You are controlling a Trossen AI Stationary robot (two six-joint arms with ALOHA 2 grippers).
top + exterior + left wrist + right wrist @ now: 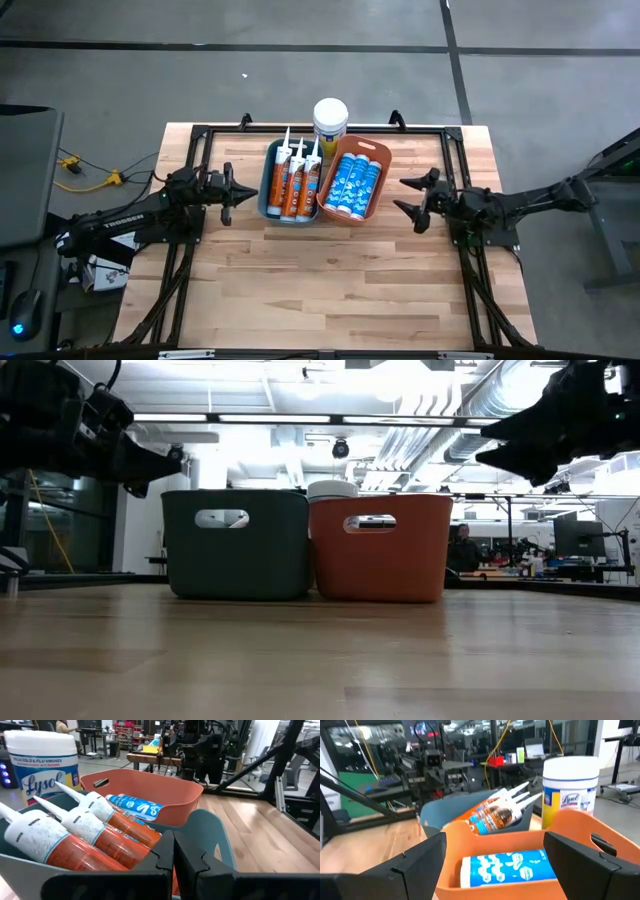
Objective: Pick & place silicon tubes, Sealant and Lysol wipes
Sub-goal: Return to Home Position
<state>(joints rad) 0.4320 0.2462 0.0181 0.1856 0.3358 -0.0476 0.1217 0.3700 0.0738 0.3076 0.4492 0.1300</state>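
Desk [330, 290]: bare wood planks across near half, open room between arms. Left end effector [252, 194]: I read fingers pressed together, empty, raised just beside blue bin [264, 185]. Right end effector [402, 195]: fingers spread, empty, near orange bin [386, 172]. Bins touching, toward far edge. Orange sealant tubes [297, 185] in blue bin; blue sealant tubes [350, 185] in orange bin. Lysol wipes [330, 115]: upright behind bins, at far desk edge. Beyond: grey floor [150, 70]; my low view shows lit workshop.

Grey concrete floor [300, 70], with white ceiling ducts [500, 410] overhead.
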